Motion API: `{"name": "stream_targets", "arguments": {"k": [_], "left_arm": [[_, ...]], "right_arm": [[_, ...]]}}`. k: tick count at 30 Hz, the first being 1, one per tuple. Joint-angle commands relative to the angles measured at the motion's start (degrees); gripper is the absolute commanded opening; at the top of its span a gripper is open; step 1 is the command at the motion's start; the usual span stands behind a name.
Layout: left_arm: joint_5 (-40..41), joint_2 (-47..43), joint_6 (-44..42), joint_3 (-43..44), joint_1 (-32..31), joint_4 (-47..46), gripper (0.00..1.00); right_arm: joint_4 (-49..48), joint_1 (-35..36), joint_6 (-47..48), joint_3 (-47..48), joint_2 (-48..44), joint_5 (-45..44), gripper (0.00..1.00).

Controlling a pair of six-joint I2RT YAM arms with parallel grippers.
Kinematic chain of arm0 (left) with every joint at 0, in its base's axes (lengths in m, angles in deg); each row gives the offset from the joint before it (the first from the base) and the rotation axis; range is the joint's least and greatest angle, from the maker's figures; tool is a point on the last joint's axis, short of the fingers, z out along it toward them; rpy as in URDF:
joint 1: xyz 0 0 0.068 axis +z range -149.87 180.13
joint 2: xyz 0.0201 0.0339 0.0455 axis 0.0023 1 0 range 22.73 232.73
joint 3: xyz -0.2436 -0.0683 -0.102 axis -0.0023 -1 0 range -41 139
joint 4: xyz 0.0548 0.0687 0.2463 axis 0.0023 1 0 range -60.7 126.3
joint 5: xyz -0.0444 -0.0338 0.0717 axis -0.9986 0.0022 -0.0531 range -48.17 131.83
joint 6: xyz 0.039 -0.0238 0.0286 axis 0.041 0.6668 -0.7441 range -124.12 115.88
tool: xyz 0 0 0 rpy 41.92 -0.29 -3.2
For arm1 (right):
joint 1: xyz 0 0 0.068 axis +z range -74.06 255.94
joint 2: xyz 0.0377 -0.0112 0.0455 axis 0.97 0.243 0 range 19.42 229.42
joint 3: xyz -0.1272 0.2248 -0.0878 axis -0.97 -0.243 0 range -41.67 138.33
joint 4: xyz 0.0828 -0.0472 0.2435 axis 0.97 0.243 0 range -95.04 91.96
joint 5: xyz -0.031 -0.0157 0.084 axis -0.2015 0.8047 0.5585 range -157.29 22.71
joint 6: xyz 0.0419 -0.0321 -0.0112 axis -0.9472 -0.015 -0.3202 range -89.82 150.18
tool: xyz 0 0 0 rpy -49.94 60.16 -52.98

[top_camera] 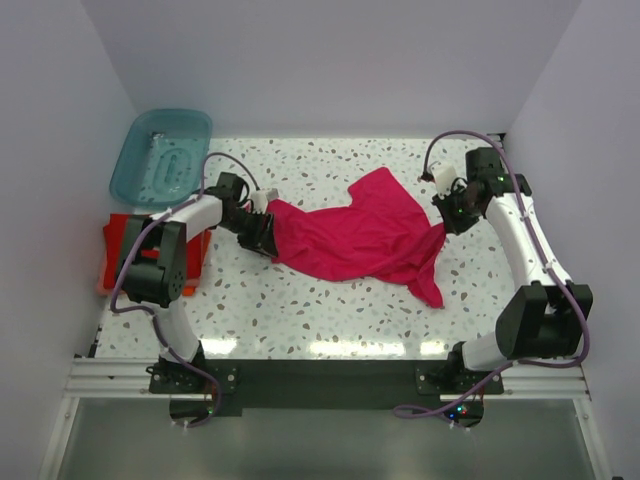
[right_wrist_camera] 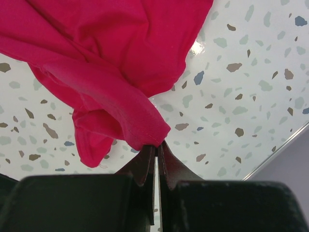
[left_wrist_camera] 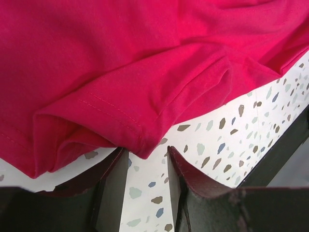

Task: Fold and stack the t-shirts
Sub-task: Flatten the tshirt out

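A magenta-pink t-shirt (top_camera: 360, 235) lies crumpled and spread across the middle of the speckled table. My left gripper (top_camera: 258, 235) is at its left edge, low over the table. In the left wrist view the jaws stand apart (left_wrist_camera: 147, 153), with a hemmed corner of the shirt (left_wrist_camera: 145, 58) just at the tips, not clamped. My right gripper (top_camera: 447, 222) is at the shirt's right edge. In the right wrist view it (right_wrist_camera: 158, 144) is shut on a bunched fold of the shirt (right_wrist_camera: 120, 43). Red and orange folded shirts (top_camera: 118, 245) lie at the table's left edge, partly under my left arm.
A translucent teal plastic tub (top_camera: 160, 155) stands at the back left corner. White walls close in the table on three sides. A black rail (top_camera: 320, 375) runs along the near edge between the arm bases.
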Motion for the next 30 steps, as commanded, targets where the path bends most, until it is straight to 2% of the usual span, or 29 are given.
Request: {"name": "stream_targets", "arguments": {"k": [1, 7, 10, 13, 20, 24, 27, 30], "left_arm": [[-2.2, 0.0, 1.5, 3.1, 0.2, -2.9, 0.42], [-1.8, 1.5, 3.6, 3.9, 0.2, -3.6, 0.33], [-1.5, 1.8, 3.7, 4.5, 0.2, -3.6, 0.2], [-1.0, 1.3, 3.0, 5.9, 0.4, -2.7, 0.0], [1.4, -6.6, -3.4, 18.6, 3.0, -0.9, 0.0], [5.4, -8.8, -6.6, 28.7, 3.6, -2.1, 0.0], [8.3, -10.4, -8.4, 32.7, 3.8, -2.9, 0.0], [9.6, -14.4, -9.2, 32.3, 4.2, -4.2, 0.0]], "right_arm": [[-0.4, -0.2, 0.0, 0.2, -2.0, 0.2, 0.0], [-0.2, -0.2, -0.1, 0.6, -1.8, 0.3, 0.0], [-0.3, -0.2, -0.1, 0.6, -1.8, 0.2, 0.0], [-0.7, -0.2, -0.3, 0.9, -1.9, -0.2, 0.0], [-8.4, -2.5, -1.6, 7.3, -3.9, -3.1, 0.0], [-14.6, -3.2, -3.5, 16.5, -2.3, -4.4, 0.0], [-18.3, -3.3, -4.5, 22.3, -1.3, -5.8, 0.0], [-19.5, -3.5, -4.9, 26.6, -1.6, -5.9, 0.0]]}}
